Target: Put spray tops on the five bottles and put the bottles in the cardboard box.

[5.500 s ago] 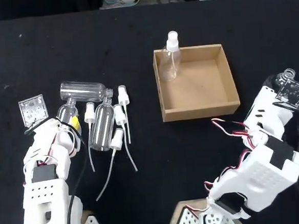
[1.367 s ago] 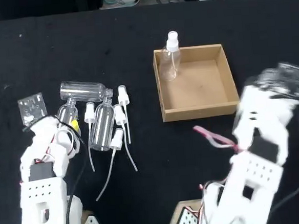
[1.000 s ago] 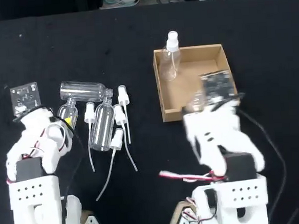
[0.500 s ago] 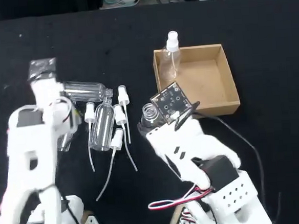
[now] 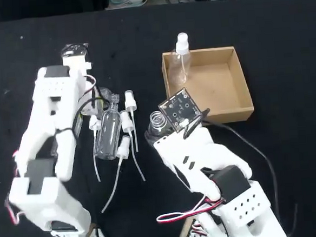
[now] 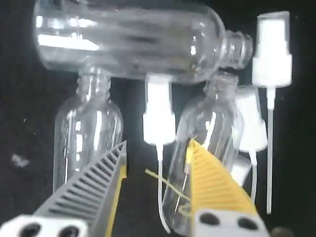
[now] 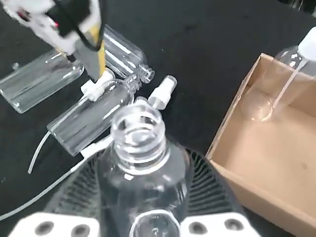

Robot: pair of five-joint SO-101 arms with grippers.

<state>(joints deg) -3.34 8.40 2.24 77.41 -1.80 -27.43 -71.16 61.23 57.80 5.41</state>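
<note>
My right gripper (image 7: pixel 142 185) is shut on a clear uncapped bottle (image 7: pixel 139 140), held upright with its threaded neck (image 5: pixel 156 121) just right of the loose spray tops. My left gripper (image 6: pixel 158 148) hangs open over the pile, its grey and yellow fingers on either side of a white spray top (image 6: pixel 159 118). Clear bottles (image 6: pixel 128 39) lie around it, one (image 5: pixel 109 131) beside more spray tops (image 5: pixel 126 120). In the right wrist view the yellow finger (image 7: pixel 97 59) sits right at a spray top (image 7: pixel 98 85). One capped bottle (image 5: pixel 180 60) stands in the cardboard box (image 5: pixel 212 116).
The left arm's white body (image 5: pixel 53 126) stretches over the left bottles and hides part of them. Thin dip tubes (image 5: pixel 116 184) trail from the spray tops toward the near edge. The black table (image 5: pixel 284 61) lies open to the right of the box.
The right arm swung its bottle from the right of the box to the middle beside the spray tops. The left arm stretched forward over the pile.
</note>
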